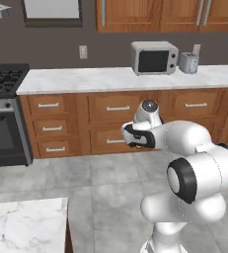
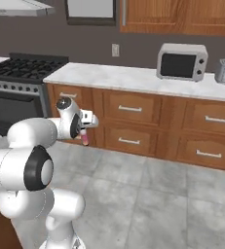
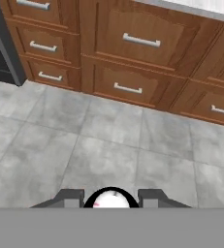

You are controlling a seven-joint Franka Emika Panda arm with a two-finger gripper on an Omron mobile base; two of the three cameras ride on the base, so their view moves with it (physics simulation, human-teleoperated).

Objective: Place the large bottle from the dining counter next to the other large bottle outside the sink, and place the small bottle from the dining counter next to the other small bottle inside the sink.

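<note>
The tool (image 3: 111, 197) is pinching the small bottle (image 2: 85, 139), its two dark tips pressed against the sides of the bottle's rounded pale top, which is showing between them in the hand view. In the right base view the bottle's reddish lower part is hanging just below the hand, carried in the air above the grey tiled floor (image 2: 153, 194) and touching nothing else. The arm is holding it out toward a run of wooden drawers (image 2: 133, 124) under a white marble bench (image 1: 115, 78), with a stove (image 1: 4, 113) at the bench's left end and a microwave (image 1: 154, 58) and toaster (image 1: 188, 63) along its back edge. A corner of the dining counter (image 1: 24, 225) is showing at the lower left of the left base view.

By my reading, the pick-up of the small bottle is done and it is in transit; setting it inside the sink is still left. Whether the large bottle is already placed cannot be told from here.
</note>
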